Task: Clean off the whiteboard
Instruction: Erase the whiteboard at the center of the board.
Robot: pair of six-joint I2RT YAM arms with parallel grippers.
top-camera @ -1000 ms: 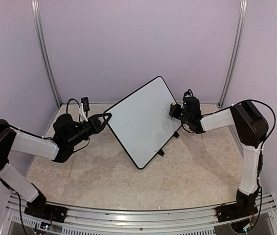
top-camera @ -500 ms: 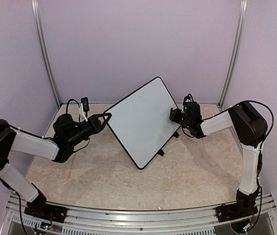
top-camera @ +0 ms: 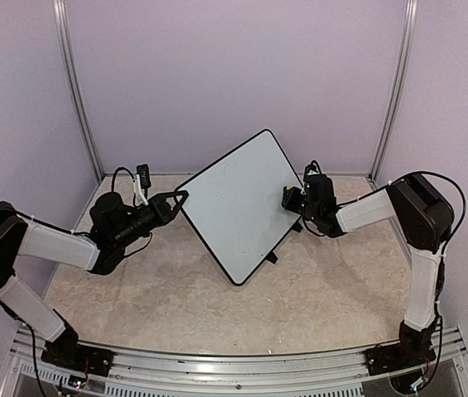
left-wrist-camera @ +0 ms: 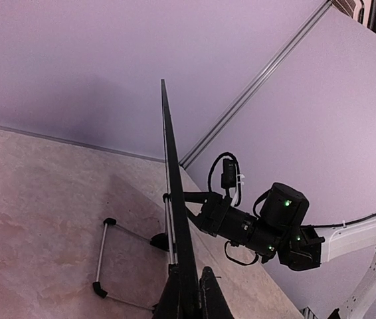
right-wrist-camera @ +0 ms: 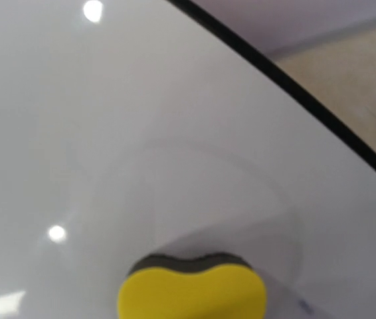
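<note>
The whiteboard [top-camera: 238,207] stood tilted on one corner in the middle of the overhead frame, propped by its silver-grey wire stand [left-wrist-camera: 101,259] on the mottled beige table [top-camera: 325,281]. At its left corner the left gripper [top-camera: 182,197] was closed tight on the board's thin black edge, which the left wrist view showed pinched between the two fingers at the bottom of the frame. At the board's right edge the right gripper [top-camera: 288,198] was narrowly parted around a yellow sponge [right-wrist-camera: 192,292], squeezed in at the middle, its dark layer held up to the white face.
</note>
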